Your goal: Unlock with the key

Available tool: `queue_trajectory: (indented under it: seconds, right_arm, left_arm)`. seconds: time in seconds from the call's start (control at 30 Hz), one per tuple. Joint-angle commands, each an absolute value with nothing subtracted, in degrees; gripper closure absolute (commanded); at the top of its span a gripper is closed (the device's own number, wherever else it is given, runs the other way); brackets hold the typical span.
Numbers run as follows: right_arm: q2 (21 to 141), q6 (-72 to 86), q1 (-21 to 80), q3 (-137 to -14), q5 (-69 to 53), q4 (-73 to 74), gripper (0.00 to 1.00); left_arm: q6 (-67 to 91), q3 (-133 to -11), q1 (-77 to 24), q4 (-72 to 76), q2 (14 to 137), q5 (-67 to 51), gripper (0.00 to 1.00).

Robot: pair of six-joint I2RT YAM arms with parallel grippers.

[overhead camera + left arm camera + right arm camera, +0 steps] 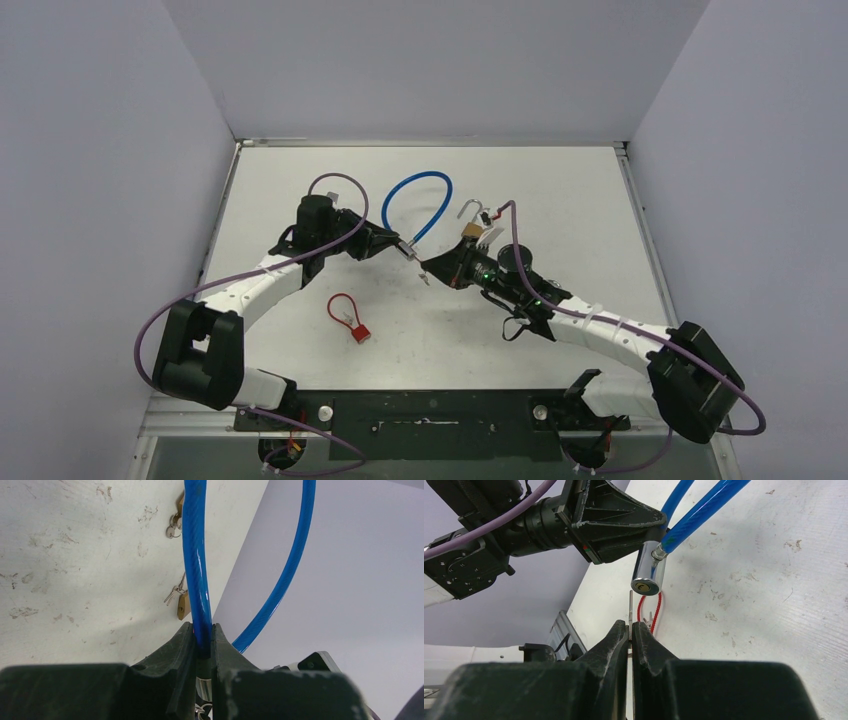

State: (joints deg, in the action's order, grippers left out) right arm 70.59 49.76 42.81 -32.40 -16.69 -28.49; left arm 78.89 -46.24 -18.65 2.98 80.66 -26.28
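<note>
L gripper (202, 632) clamps blue cable (194, 555) by lock cylinder (648, 572); R gripper (630, 629) pinches key (631, 605), tip just short of keyhole (641, 586); insertion & turn not yet done.

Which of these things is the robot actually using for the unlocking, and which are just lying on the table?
In use:
- blue cable lock, held by the left fingers
- its chrome cylinder
- key, pinched in the right fingers

Lying about:
- red cable lock
- brass padlock with keys
- second brass padlock
</note>
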Motion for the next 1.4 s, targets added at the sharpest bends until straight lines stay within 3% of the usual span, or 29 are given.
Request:
queue_trajectory:
  seconds: [0.0,1.37]
  right_arm:
    - [68.7,48.2,43.0,-32.0,-16.1,-32.6,1.00]
    - [76.1,48.8,40.6,-38.2,-20.3,-35.3,1.00]
  left_arm:
    - [78.9,-48.8,-18.5,7.4,79.6,-26.6,1.00]
    - [79.4,-49.0,-19.5,8.1,79.0,-26.5,1.00]
